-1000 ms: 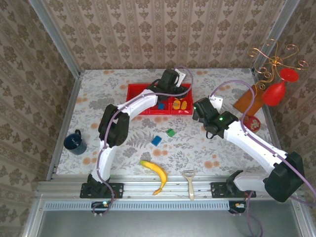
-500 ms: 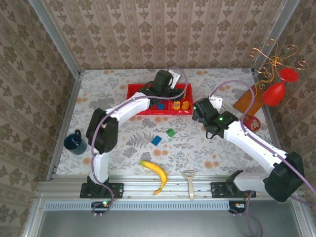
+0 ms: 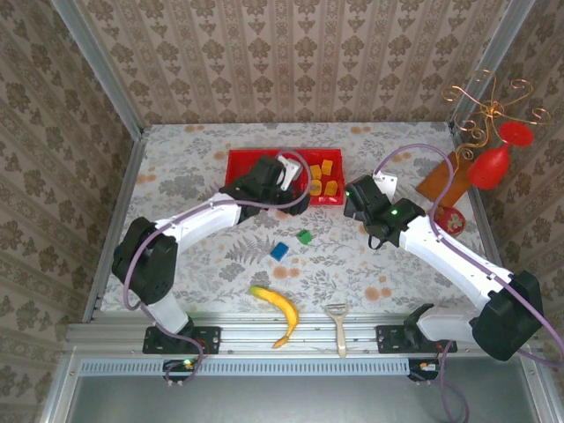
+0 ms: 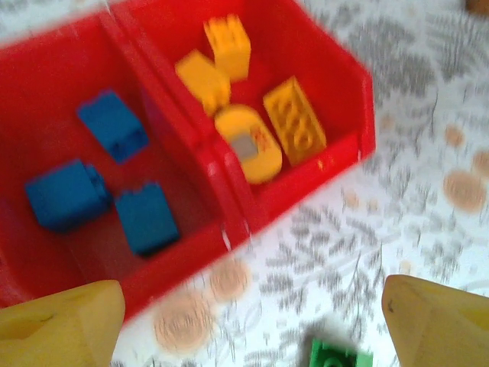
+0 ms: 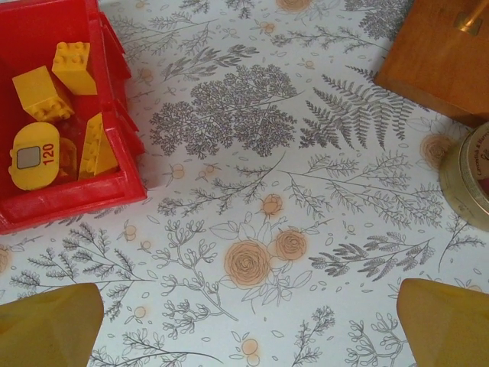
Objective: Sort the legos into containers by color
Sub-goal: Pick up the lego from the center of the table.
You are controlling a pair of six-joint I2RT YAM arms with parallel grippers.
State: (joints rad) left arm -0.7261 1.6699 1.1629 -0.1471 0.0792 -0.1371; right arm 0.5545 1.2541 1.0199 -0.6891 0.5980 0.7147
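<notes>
Legos (image 3: 324, 176) in orange lie in the right-hand compartment of the red tray (image 3: 242, 166), which sits toward the far side of the tabletop (image 3: 405, 282) as seen from above. The left gripper (image 3: 298, 196) hangs at the tray's near edge, about the middle compartment, and the right gripper (image 3: 356, 196) hovers just beside the tray's right end. A blue lego (image 3: 279, 251) and a green lego (image 3: 304, 236) lie loose and near each other in front of the tray. A banana (image 3: 276, 313) and a peeler (image 3: 337, 322) rest by the near edge, with a dark mug (image 3: 134, 254) off to the left. From the left wrist, rather blurred, the yellow fingers (image 4: 61, 329) stand wide apart over the tabletop, the green lego low between them. Beyond them, three blue bricks (image 4: 69, 195) lie in one compartment and four orange ones in the next. From the right wrist, the right fingertips (image 5: 46, 329) are equally wide over patterned tabletop. The tray's orange corner is at upper left, a wooden block (image 5: 443, 53) at upper right and a round tin (image 5: 474, 180) at the right edge.
</notes>
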